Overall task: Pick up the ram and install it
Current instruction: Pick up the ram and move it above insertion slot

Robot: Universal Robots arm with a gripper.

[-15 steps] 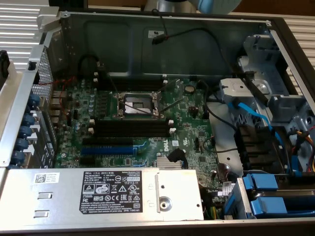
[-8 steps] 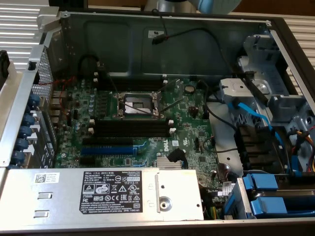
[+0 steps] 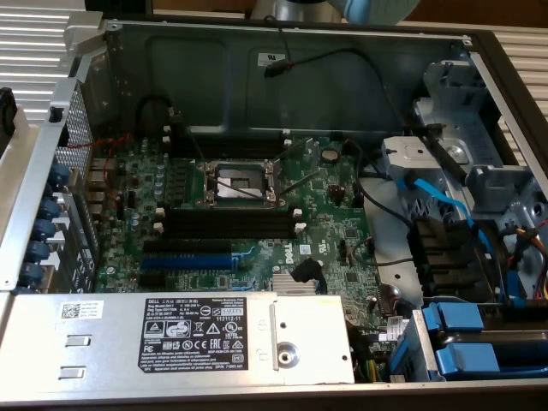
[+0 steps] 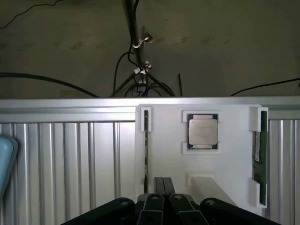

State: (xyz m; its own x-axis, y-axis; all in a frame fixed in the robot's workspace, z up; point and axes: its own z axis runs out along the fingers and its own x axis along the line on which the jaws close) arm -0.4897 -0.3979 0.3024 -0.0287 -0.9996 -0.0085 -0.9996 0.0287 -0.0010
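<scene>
An open computer case (image 3: 282,68) holds a green motherboard (image 3: 325,214) whose long black slots (image 3: 231,224) look empty. On the ribbed counter (image 4: 70,159) a white holder (image 4: 164,154) carries a processor chip (image 4: 203,131) at its middle. The ram (image 4: 256,159) stands on edge in clips at the holder's side, apart from my hand (image 4: 163,183), which is pressed shut on nothing. The stick looks light, stiff and fragile. I judge its bare long edges best for pinching, clear of the chips.

Open case (image 3: 342,94): motherboard (image 3: 325,223) with CPU socket (image 3: 240,182); power supply (image 3: 197,338) just beside it; blue drive caddies (image 3: 479,342). White tray (image 4: 164,159) holds CPU (image 4: 202,132).
</scene>
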